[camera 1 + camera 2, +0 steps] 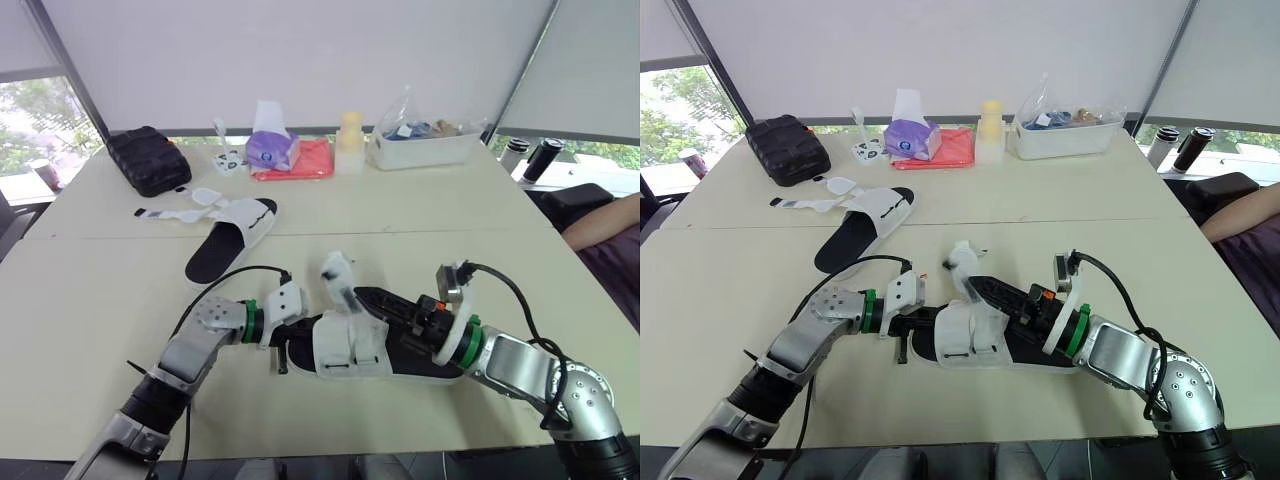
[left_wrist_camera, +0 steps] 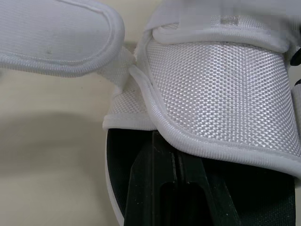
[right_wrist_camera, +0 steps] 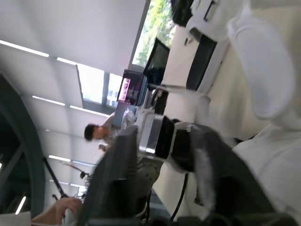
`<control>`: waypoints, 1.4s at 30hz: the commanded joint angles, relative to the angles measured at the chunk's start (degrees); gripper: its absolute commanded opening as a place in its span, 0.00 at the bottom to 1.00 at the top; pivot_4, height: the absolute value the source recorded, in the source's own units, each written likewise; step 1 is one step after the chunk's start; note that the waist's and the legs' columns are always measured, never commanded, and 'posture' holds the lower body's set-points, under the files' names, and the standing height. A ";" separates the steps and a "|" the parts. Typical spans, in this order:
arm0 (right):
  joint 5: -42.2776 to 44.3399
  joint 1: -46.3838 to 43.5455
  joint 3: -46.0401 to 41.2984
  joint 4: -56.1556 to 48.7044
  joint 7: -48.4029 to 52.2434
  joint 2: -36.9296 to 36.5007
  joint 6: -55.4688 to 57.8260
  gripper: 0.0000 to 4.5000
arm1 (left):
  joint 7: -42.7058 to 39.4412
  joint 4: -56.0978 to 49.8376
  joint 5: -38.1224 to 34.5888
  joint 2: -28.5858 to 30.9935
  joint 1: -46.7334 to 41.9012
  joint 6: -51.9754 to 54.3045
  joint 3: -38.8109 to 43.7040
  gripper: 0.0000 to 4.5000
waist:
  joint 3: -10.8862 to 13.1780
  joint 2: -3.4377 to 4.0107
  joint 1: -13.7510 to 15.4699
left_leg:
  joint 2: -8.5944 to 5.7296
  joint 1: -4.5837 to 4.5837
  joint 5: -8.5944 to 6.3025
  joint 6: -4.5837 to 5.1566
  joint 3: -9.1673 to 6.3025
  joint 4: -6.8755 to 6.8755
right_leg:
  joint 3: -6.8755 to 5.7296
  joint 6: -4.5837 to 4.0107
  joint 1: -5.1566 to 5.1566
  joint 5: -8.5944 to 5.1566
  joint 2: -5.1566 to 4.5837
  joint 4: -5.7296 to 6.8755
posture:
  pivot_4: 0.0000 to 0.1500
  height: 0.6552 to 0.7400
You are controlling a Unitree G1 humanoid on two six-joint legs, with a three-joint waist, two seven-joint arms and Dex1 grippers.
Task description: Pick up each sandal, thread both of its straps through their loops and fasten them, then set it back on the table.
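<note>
White near sandal (image 1: 350, 350), far sandal (image 1: 240, 225), two total

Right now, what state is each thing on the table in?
Near sandal: on the table, one strap sticking up loose.
Far sandal: flat on the table, both straps undone.
Tissue pack: open, one tissue sticking up.
</note>
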 commanded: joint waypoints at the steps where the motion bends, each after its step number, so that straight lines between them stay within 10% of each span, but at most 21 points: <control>1: 1.62 -0.49 -2.31 -2.27 -0.44 -0.40 -0.69 0.73 | 0.50 0.47 1.13 0.13 0.64 0.66 -0.64 0.00 | 0.00 0.00 -0.01 | 0.00 0.00 0.00 0.00 0.00 0.00 | 0.00 0.00 0.00 0.00 0.00 0.00 | 1.00 1.00; 6: -17.25 -6.76 -6.39 -2.35 10.31 -9.51 0.12 0.73 | 0.55 0.59 1.12 0.03 0.55 0.57 -0.69 0.00 | 0.01 0.08 0.00 | -0.01 -0.01 0.00 0.00 0.05 0.01 | 0.02 0.00 -0.03 0.00 0.00 -0.01 | 1.00 1.00; 15: -54.10 -18.91 12.94 1.17 33.74 -20.53 2.51 0.73 | 0.53 1.56 1.37 -0.65 0.02 -0.04 -1.13 0.00 | -0.03 0.11 0.02 | 0.02 -0.06 0.00 0.01 0.08 -0.10 | 0.00 -0.02 -0.19 -0.01 0.09 -0.01 | 1.00 1.00; 42: -59.42 -29.51 12.56 5.75 46.26 -7.42 19.44 0.73 | 2.89 1.12 1.55 -2.14 0.78 0.32 -1.07 0.00 | -0.02 0.11 0.16 | -0.04 -0.28 0.00 0.00 -0.02 0.01 | -0.07 0.00 -0.29 0.02 -0.06 0.02 | 1.00 1.00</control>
